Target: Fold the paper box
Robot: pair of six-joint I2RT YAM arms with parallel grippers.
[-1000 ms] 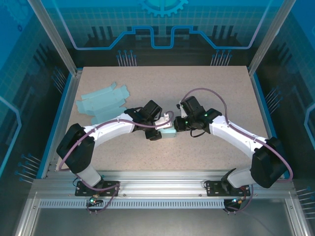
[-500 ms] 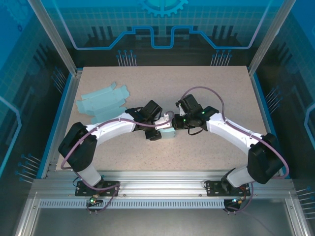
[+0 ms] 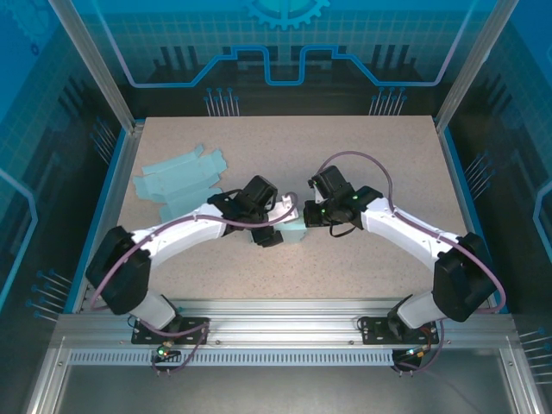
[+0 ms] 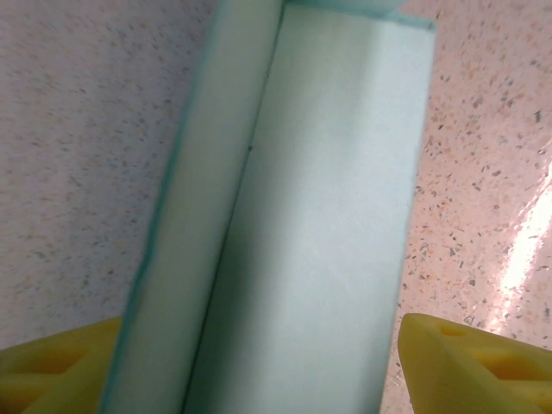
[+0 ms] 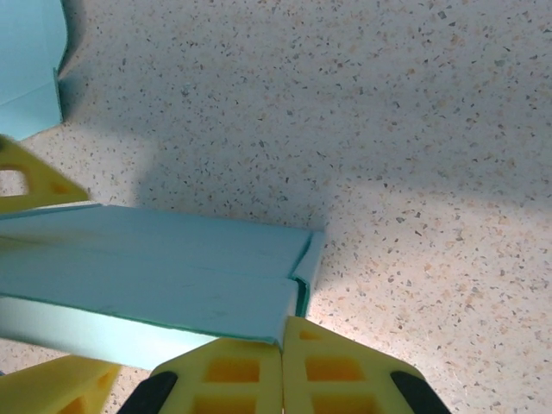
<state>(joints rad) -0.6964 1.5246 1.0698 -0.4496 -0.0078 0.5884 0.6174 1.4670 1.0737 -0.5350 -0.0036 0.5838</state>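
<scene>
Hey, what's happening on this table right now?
A pale green paper box is being folded in the middle of the table. The left pincer stands open astride it. The right pincer is shut, its tips at the box's edge. Flat cut-outs lie far left.

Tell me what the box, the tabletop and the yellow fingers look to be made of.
Box: pale teal paperboard, matte, judging by its thin cut edges and sharp creases.
Tabletop: speckled stone-look surface, semi-glossy by its glare; laminate or composite, unclear.
Fingers: yellow rigid plastic, matte, possibly printed, with open lattice cut-outs.
</scene>
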